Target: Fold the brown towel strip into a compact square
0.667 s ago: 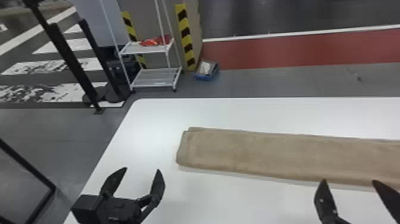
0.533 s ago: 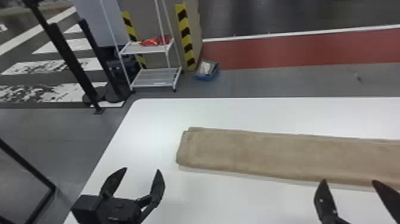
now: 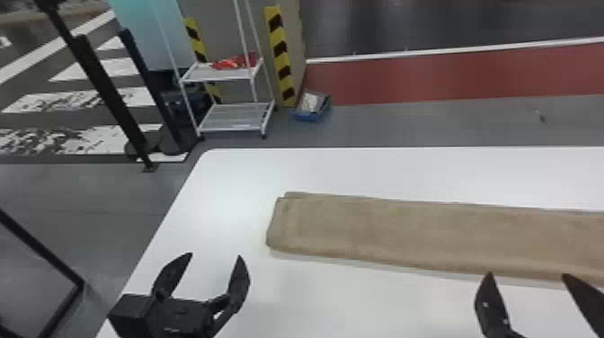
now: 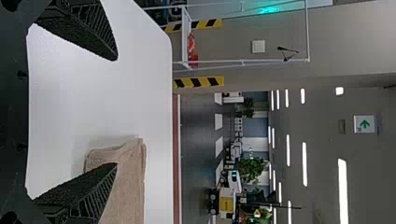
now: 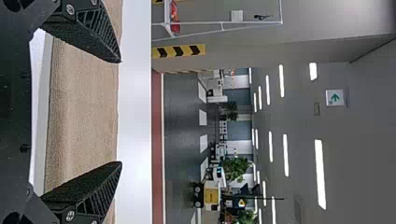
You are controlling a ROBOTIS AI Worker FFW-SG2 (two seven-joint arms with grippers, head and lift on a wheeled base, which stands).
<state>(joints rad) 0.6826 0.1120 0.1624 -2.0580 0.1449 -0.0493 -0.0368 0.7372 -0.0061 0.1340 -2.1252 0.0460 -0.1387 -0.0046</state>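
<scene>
Brown towel strip (image 3: 431,233) lay long at centre-right of head view; folding into square remained. Left fingers (image 3: 239,281) and right fingers (image 3: 490,299) spread, empty.

A smooth, matte white surface (image 3: 359,173) w/ a rounded far L corner is seen; its L edge is slanted, its far edge approx. straight. Directly on it, a long, flat, folded brown towel strip (image 3: 427,233) is laid lengthwise, L–R, w/ its R part cut off by the head view's edge. White is left bare along both long sides. At the strip's far L corner, layers are slightly offset; a faint shadow is cast beside the L end.
</scene>
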